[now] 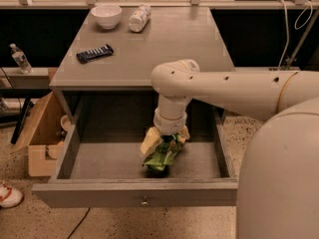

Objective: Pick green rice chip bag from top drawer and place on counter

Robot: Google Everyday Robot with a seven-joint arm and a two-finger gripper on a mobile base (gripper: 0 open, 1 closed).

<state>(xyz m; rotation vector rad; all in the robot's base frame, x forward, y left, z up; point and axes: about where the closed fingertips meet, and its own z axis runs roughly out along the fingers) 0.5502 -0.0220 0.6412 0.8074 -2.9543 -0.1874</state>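
Nearest the camera, the open drawer (99, 194) holds the green chip bag (162, 157) near its middle. The gripper (165, 137) reaches down into it, jaws open around the bag's top. Beyond, the bench (164, 49) carries a dark wrapper (94, 53), a bowl (106, 15) and a lying bottle (139, 17).

My claw (166, 138), smooth matt cream plastic, hangs mid-drawer at the crinkly, shiny foil green rice chip bag (162, 157). The top drawer (99, 193) is matt grey wood, with a small metal knob (144, 201) at six o'clock. The counter (159, 44) at twelve is smooth and faintly glossy.
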